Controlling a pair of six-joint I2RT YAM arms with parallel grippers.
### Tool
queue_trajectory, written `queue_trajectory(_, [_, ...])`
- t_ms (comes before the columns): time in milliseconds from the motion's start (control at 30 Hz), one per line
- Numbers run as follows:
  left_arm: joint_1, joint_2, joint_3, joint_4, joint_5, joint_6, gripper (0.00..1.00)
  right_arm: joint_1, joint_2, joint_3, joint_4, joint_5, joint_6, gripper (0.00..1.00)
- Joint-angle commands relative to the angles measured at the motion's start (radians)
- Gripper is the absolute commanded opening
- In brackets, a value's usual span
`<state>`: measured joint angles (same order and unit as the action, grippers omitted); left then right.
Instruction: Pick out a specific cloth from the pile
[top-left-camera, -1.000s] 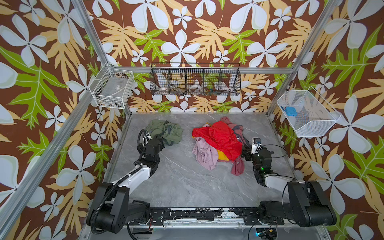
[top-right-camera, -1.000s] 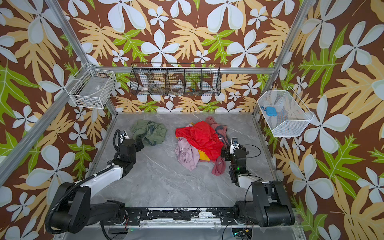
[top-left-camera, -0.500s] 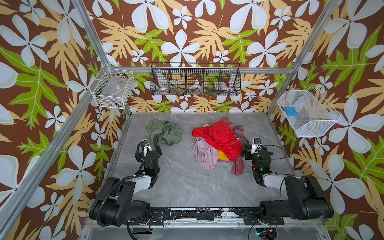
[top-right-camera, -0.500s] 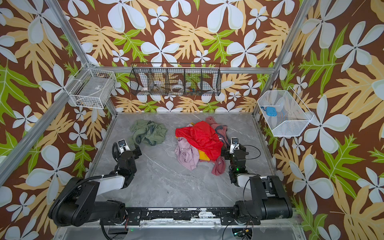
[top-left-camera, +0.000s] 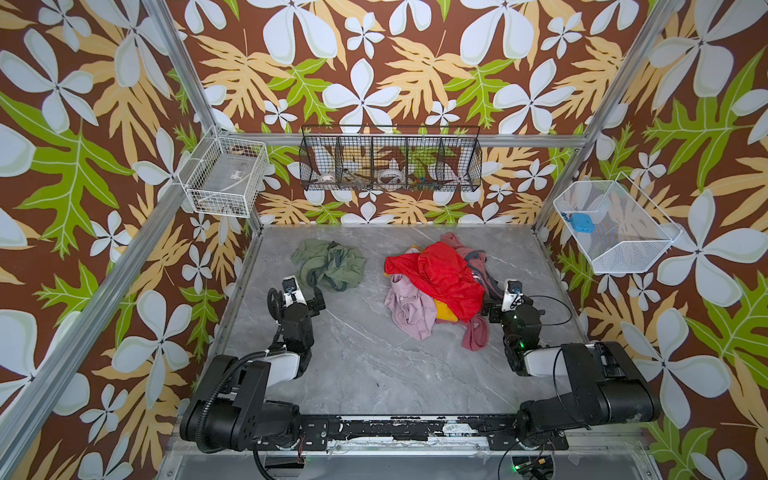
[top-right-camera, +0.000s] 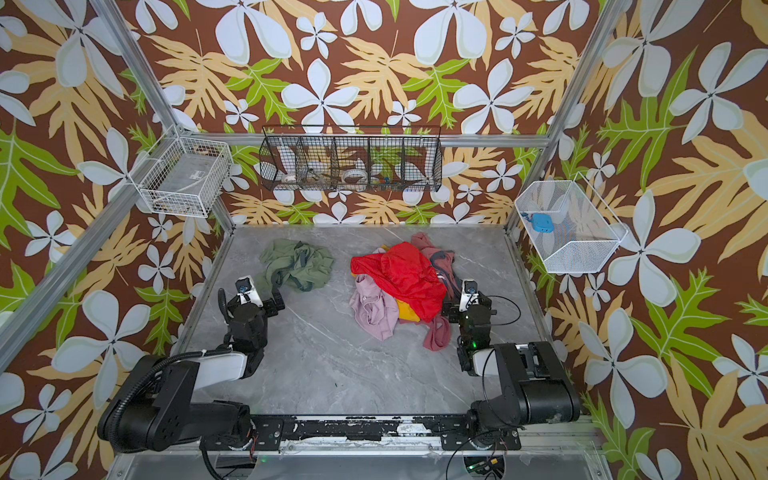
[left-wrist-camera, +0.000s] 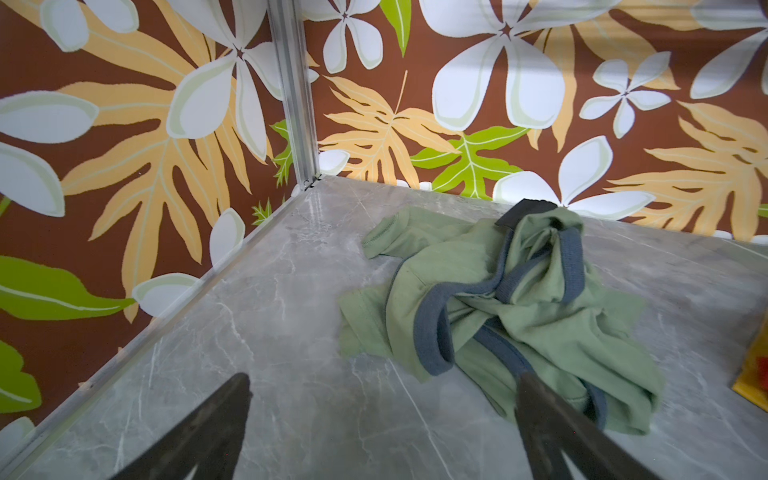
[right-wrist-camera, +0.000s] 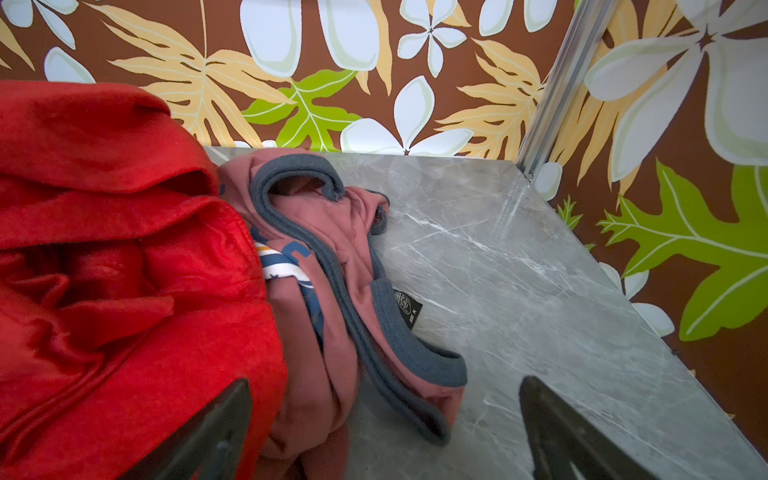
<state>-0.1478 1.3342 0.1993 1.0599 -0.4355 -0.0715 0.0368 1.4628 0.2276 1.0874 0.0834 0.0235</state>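
Sage-green and grey-banded, the cloth (top-left-camera: 328, 266) is laid alone left of centre in both top views, well apart from the pile (top-left-camera: 436, 278), presumably to mark it as singled out, while the left gripper (left-wrist-camera: 384, 380) and right gripper (right-wrist-camera: 385, 381) are held wide open, empty.

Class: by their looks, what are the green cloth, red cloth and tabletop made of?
Green cloth: matte soft knit, likely cotton jersey; ribbed grey-blue bands. Red cloth: smoother fabric with slight sheen, perhaps synthetic. Tabletop: grey, white-veined; marble or laminate, unclear.
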Motion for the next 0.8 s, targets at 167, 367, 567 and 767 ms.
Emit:
queue_trajectory(167, [0.01, 0.054, -0.097, 0.326, 0.018, 0.014, 1.0, -0.001, -0.001, 0.003, 0.027, 0.008, 0.009, 1.0])
queue_trajectory(367, [0.016, 0.027, -0.06, 0.201, 0.035, 0.0, 1.0, 0.0, 0.0, 0.003, 0.027, 0.007, 0.009, 0.99])
queue_trajectory(567, [0.017, 0.042, -0.07, 0.248, 0.03, 0.005, 1.0, 0.0, 0.001, 0.003, 0.028, 0.006, 0.009, 1.0])
queue_trajectory(767, [0.013, 0.04, -0.069, 0.245, 0.02, 0.002, 1.0, -0.001, 0.001, 0.004, 0.028, 0.006, 0.009, 1.0])
